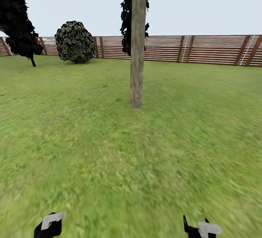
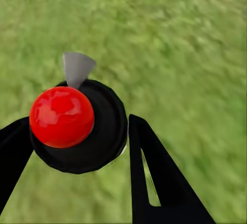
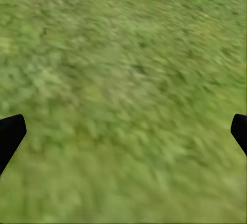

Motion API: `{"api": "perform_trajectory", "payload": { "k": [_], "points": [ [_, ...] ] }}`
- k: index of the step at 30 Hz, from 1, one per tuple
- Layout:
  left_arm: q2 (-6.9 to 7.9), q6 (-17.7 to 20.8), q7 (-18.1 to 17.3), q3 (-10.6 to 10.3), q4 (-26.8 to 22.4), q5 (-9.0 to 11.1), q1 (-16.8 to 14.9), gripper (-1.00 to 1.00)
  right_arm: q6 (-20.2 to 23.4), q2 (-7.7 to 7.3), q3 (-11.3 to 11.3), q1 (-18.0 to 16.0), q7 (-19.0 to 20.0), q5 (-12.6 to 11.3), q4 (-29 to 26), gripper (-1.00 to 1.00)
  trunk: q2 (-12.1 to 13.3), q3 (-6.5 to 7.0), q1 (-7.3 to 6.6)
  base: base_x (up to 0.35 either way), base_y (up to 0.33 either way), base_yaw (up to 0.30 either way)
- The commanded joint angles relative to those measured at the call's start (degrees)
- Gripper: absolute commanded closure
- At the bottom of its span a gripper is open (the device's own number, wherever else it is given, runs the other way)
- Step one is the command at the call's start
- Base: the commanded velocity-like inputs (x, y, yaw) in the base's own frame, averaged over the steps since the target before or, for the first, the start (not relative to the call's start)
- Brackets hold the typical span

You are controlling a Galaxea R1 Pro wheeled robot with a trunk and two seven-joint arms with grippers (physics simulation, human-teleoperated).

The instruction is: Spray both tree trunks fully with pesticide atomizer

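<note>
head view, left to right: a near-black, ragged-leafed cypress (image 1: pixel 18 19) stands at the far left edge on a thin dark stem; next a round, mottled grey-green shrub (image 1: pixel 75 42) sits against the fence (image 1: pixel 203 50), which is brown horizontal wooden slats with darker posts and runs across the whole back of the garden. just right of centre the tree trunk (image 1: pixel 137 41) rises straight and branchless, smooth, mottled grey-tan, its base planted in the lawn (image 1: pixel 109 150); blocky green crown fragments show at the top edge and a dark foliage mass hangs behind it. the lawn is flat, blurred green grass texture under a pale grey-blue sky. at the bottom edge, the left gripper (image 1: pixel 49 225) shows a flat pale-grey finger on black; the right gripper (image 1: pixel 203 227) shows the same near the bottom right. in the left wrist view the left gripper (image 2: pixel 77 147) is clamped on the pesticide atomizer (image 2: pixel 64 117): glossy red ball on a round black cap with a small grey wedge nozzle, black fingers (image 2: pixel 154 172) touching either side, grass beneath. in the right wrist view the right gripper (image 3: pixel 123 131) has its black fingertips (image 3: pixel 10 134) wide apart, holding nothing, over grass.
</note>
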Motion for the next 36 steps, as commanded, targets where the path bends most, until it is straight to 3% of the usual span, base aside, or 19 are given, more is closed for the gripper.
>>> {"api": "perform_trajectory", "payload": {
  "k": [1,29,36],
  "points": [
    [-0.01,-0.16,-0.23,0.14,0.04,0.3,-0.04,1.0,-0.16,0.0,0.01,-0.03,-0.11,0.0,0.04,-1.0,-0.02,-0.05,0.03,0.338,0.0,0.0],
    [-0.01,-0.16,-0.23,0.13,0.04,0.3,-0.04,1.0,-0.16,0.0,0.01,-0.03,-0.05,0.0,-0.02,-1.0,-0.02,-0.05,0.03,0.339,0.0,-0.001],
    [-0.01,-0.16,-0.23,0.13,0.04,0.3,-0.04,1.0,-0.16,0.0,0.01,-0.03,0.01,0.0,-0.01,-1.0,-0.02,0.02,0.03,0.339,0.0,-0.149]
  ]
}}
